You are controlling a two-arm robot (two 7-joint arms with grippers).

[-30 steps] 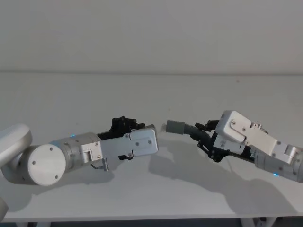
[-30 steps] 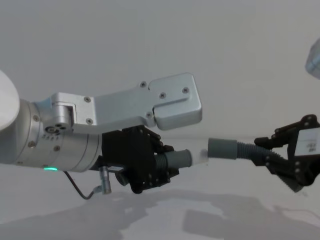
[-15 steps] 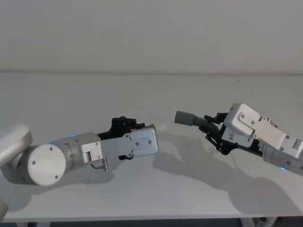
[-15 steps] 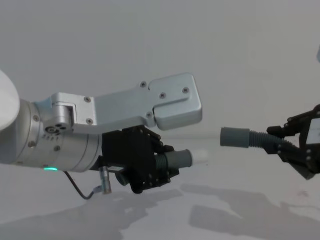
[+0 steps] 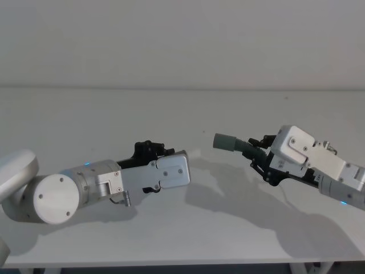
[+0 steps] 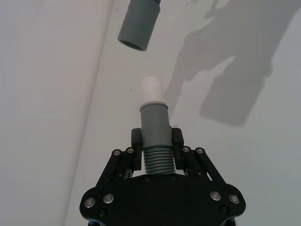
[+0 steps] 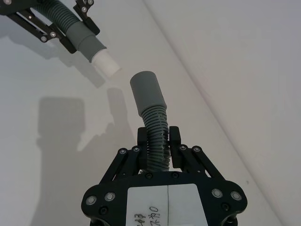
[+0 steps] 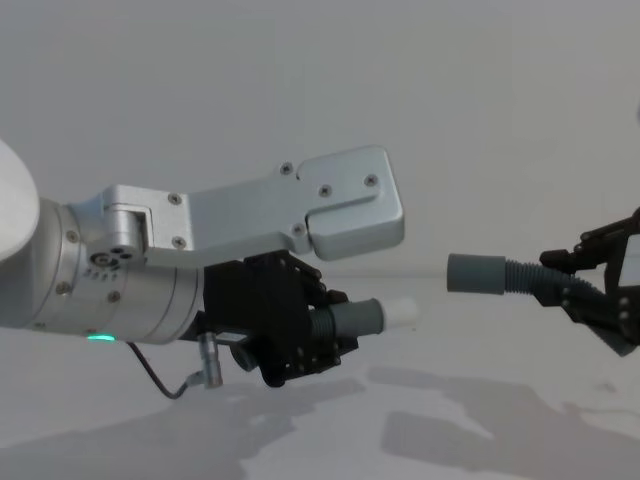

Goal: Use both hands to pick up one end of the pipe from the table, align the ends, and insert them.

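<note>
Both pipe pieces are held above the white table [image 5: 182,114]. My left gripper [image 8: 322,335] is shut on a grey piece [image 6: 154,127] whose narrow white tip [image 6: 152,88] points toward the right arm. My right gripper [image 5: 258,153] is shut on the ribbed stretch of the other piece [image 7: 157,127]. Its smooth grey socket [image 7: 146,92] faces the white tip [image 8: 400,312]. A clear gap separates the socket [image 8: 475,273] from the tip, and the socket sits slightly higher. In the right wrist view the left gripper [image 7: 70,26] and its tip [image 7: 106,63] lie off to one side of the socket.
The table's far edge [image 5: 182,87] meets a plain wall behind. The arms cast shadows [image 5: 228,188] on the tabletop below them.
My right gripper has drawn the ribbed piece to the right and slightly up, away from the white tip, so the gap between the ends has widened. The left arm has stayed still.
</note>
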